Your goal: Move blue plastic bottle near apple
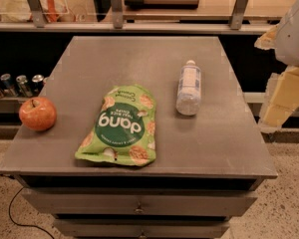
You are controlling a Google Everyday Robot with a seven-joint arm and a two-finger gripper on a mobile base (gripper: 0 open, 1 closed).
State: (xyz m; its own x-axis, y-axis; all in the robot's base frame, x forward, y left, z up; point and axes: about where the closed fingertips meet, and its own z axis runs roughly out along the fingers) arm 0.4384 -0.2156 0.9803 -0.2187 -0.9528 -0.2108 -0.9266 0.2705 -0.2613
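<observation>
The blue plastic bottle (pixel 189 89) lies on its side on the grey table (pixel 139 54), right of centre, with its white cap pointing to the far edge. The apple (pixel 37 113), red-orange with a short stem, sits at the table's left edge near the front. A green chip bag (pixel 120 126) lies between the two. My gripper (pixel 281 101) hangs at the right edge of the view, beyond the table's right side. It is level with the bottle, well apart from it, and holds nothing that I can see.
Several small metal cans (pixel 15 85) stand on a lower shelf to the left, behind the apple. A railing with metal posts (pixel 114 6) runs behind the table. The table has drawers (pixel 139 203) in front, and a black cable (pixel 20 218) lies on the floor.
</observation>
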